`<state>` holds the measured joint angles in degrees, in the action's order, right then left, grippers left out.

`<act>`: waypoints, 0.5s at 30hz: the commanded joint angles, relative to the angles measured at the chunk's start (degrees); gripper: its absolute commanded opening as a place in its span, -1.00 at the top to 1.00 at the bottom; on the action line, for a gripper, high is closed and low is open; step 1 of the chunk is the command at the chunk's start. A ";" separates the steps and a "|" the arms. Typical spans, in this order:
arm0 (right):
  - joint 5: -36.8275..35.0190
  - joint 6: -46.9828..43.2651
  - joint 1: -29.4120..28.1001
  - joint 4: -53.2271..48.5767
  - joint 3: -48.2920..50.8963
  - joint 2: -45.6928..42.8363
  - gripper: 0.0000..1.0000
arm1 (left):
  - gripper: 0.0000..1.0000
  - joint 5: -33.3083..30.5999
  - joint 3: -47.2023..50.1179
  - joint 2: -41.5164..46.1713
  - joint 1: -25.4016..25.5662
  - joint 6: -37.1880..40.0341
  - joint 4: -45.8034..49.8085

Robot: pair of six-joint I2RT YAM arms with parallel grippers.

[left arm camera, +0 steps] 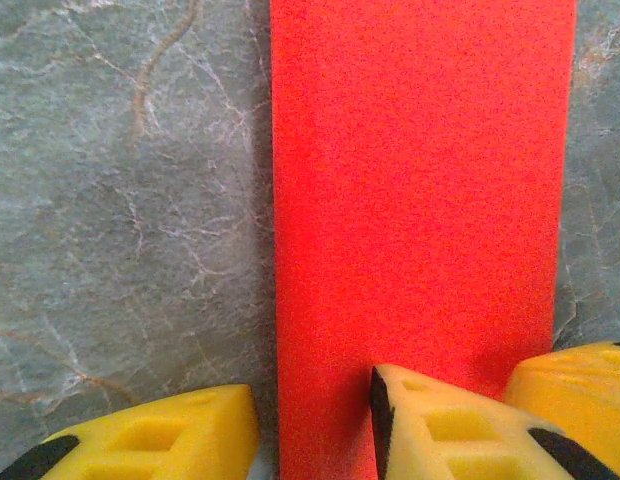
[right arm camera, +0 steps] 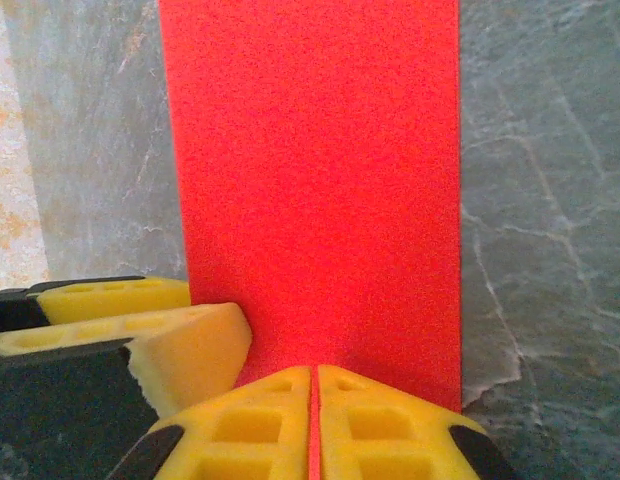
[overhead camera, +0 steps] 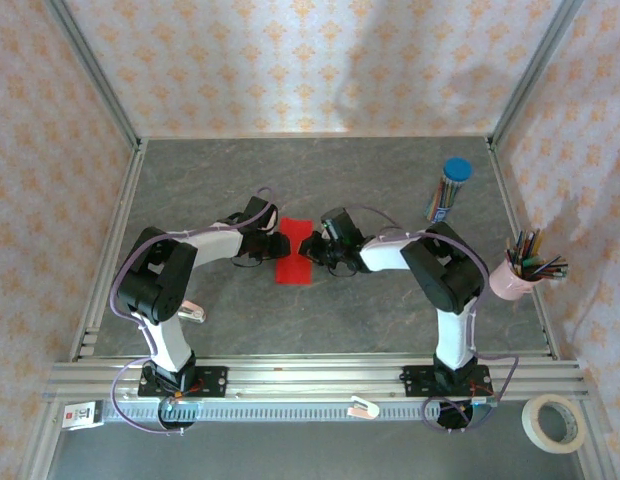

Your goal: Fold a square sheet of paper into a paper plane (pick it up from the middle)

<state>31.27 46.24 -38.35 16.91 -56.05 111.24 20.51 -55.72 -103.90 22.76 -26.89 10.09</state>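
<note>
Thin bright red paper sheet [overhead camera: 293,262], looks folded to a strip, lies mid-table well left of the blue-capped clear pencil tube [overhead camera: 449,190], btwn both grippers. Right gripper [right arm camera: 313,385] is clenched on the sheet's middle, prob. pinning it for creasing. Left gripper [left arm camera: 308,410] is released, fingers apart, straddling the sheet's long edge on the side away from the tube, w/ one finger over the red.

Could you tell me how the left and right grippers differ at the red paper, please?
The left gripper is open; the right gripper is shut on the red paper. The left gripper straddles one long edge, while the right gripper sits mid-width. Both have yellow fingers.
</note>
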 commanded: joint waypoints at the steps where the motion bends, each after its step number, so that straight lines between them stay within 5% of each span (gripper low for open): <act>1: -1.78 -1.05 -0.40 -3.99 -1.38 1.54 0.81 | 0.25 0.05 2.84 -7.59 0.42 0.66 0.28; 15: -6.24 -4.23 -0.33 -14.14 -3.35 4.42 0.84 | 0.24 -0.22 1.93 -3.70 0.31 -0.54 1.69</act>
<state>29.76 44.40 -38.52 10.63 -59.48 112.75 20.53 -55.79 -103.22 22.76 -26.98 10.31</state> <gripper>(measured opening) 0.084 0.379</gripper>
